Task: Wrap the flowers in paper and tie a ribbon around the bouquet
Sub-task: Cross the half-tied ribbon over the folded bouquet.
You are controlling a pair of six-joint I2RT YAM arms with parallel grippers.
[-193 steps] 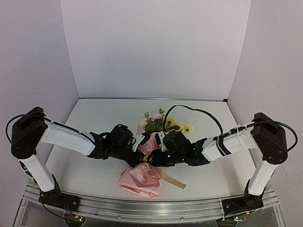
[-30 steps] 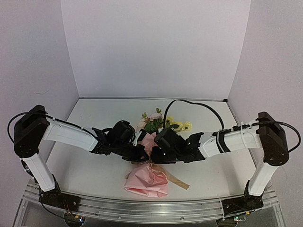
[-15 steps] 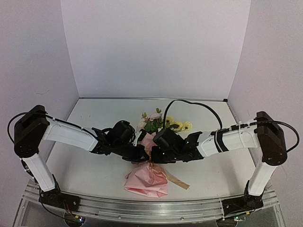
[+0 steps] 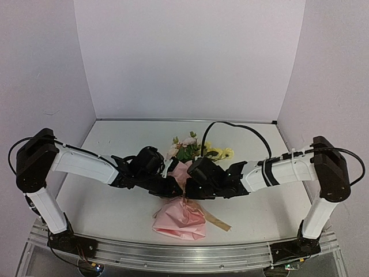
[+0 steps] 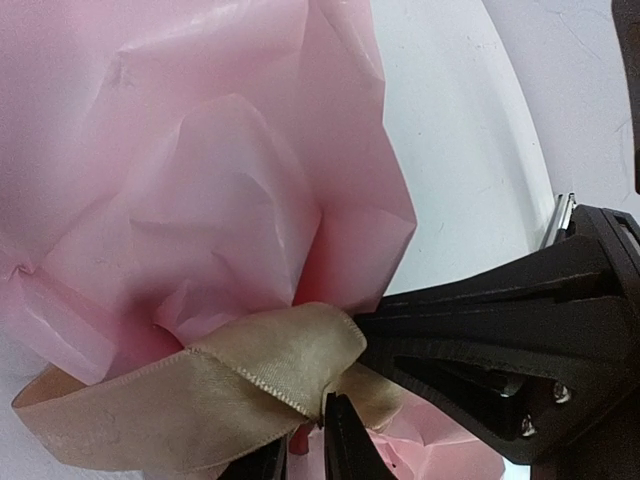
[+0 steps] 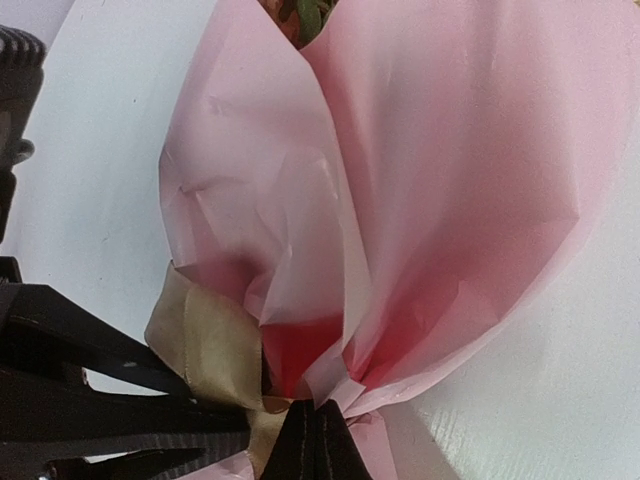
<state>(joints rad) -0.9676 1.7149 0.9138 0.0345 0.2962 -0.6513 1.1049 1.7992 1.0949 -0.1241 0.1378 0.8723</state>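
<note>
The bouquet lies mid-table: flowers [image 4: 193,149] stick out of the far end of the pink paper [image 4: 180,220], which flares toward me. A tan ribbon [image 5: 230,385] loops round the pinched neck, and its tail [image 4: 217,220] trails to the right. My left gripper [image 5: 305,452] sits under the ribbon loop with its fingers slightly apart, the ribbon draped over the gap. My right gripper [image 6: 320,428] is shut, its tips pressed against the neck where paper [image 6: 400,180] and ribbon [image 6: 205,345] meet. Whether it pinches either is hidden. Both grippers meet at the neck [image 4: 183,190].
A black cable [image 4: 233,128] arcs over the table behind the right arm. A metal rail [image 4: 173,254] runs along the near edge, just below the paper's flared end. White walls close the back and both sides.
The right gripper's jaws have closed at the neck. The left gripper's fingers have parted a little. The arms and the bouquet have hardly shifted over the last second.
</note>
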